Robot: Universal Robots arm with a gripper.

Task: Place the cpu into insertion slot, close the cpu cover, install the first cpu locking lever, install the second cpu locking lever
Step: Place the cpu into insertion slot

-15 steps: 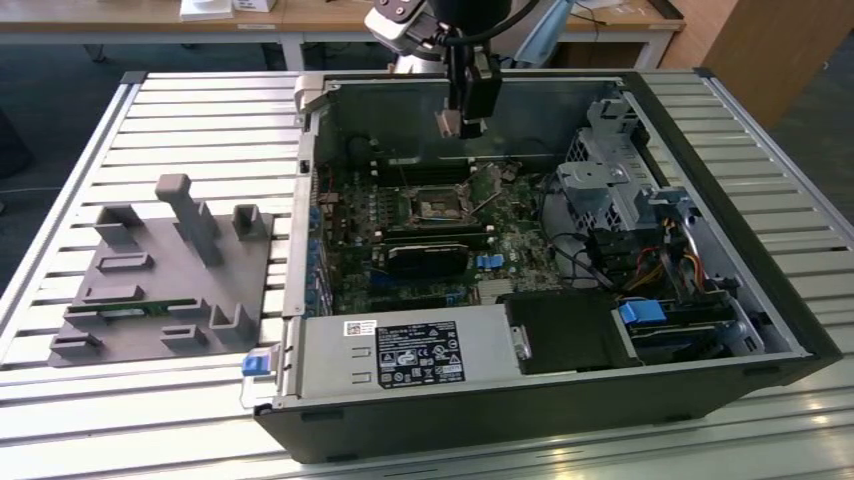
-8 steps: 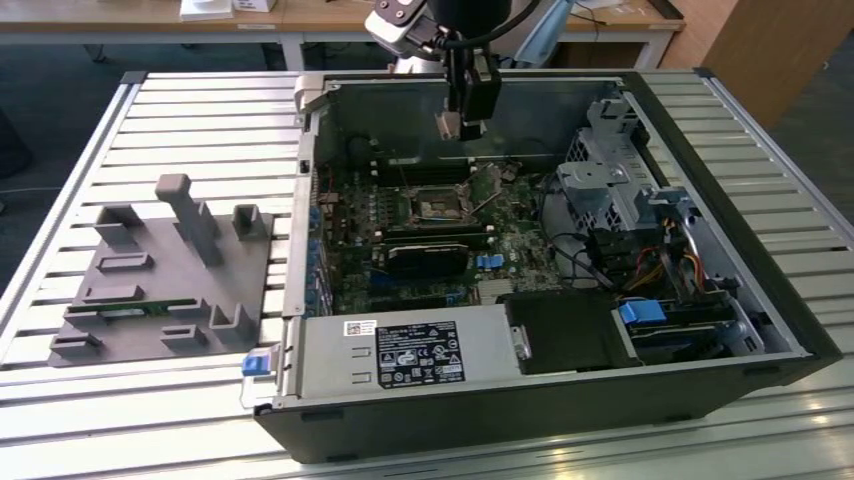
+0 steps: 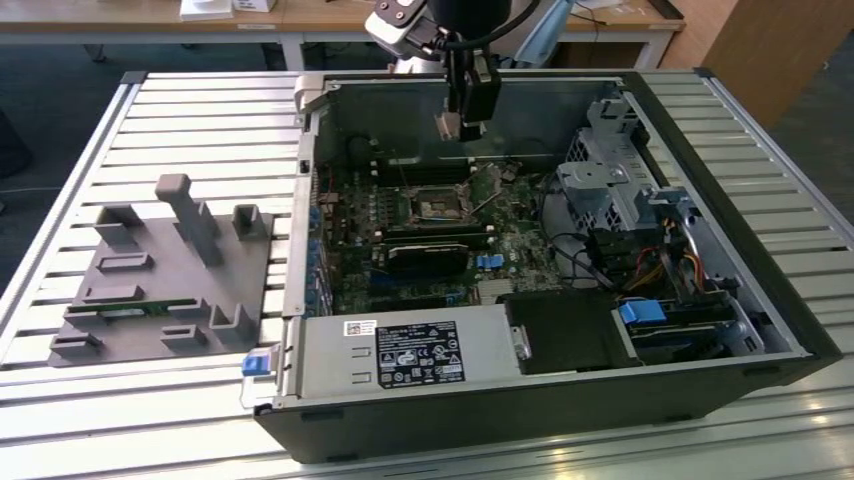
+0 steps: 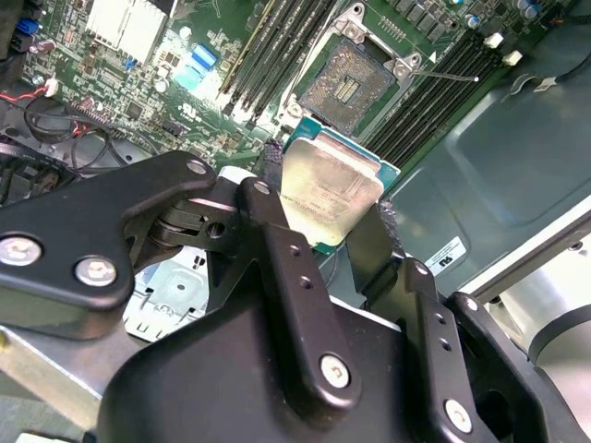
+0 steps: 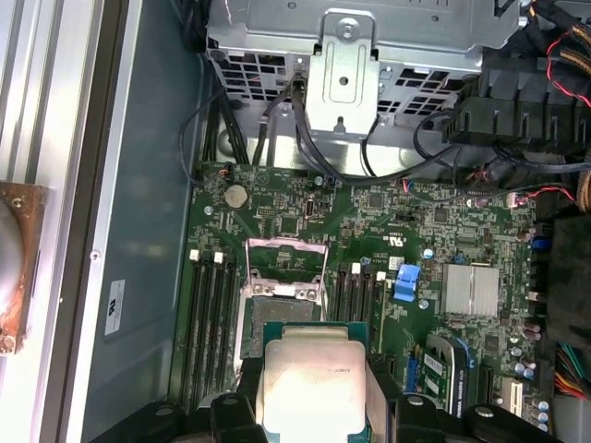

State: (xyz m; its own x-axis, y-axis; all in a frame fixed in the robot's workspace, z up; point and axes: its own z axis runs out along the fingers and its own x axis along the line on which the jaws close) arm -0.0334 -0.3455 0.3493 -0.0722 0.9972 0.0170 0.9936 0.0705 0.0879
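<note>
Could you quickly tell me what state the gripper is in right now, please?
Gripper: shut on the cpu, which is not yet in the insertion slot.

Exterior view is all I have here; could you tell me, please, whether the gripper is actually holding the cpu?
Observer: Yes. In both wrist views the gripper is shut on the cpu, whose metal face shows between the fingers.
Operator: Thank you. Is the insertion slot free?
Observer: In the second wrist view the insertion slot is empty, its contacts bare, and the cpu hangs apart from it.
Operator: And the cpu cover?
Observer: In the first wrist view the cpu cover looks swung open, off the slot.
</note>
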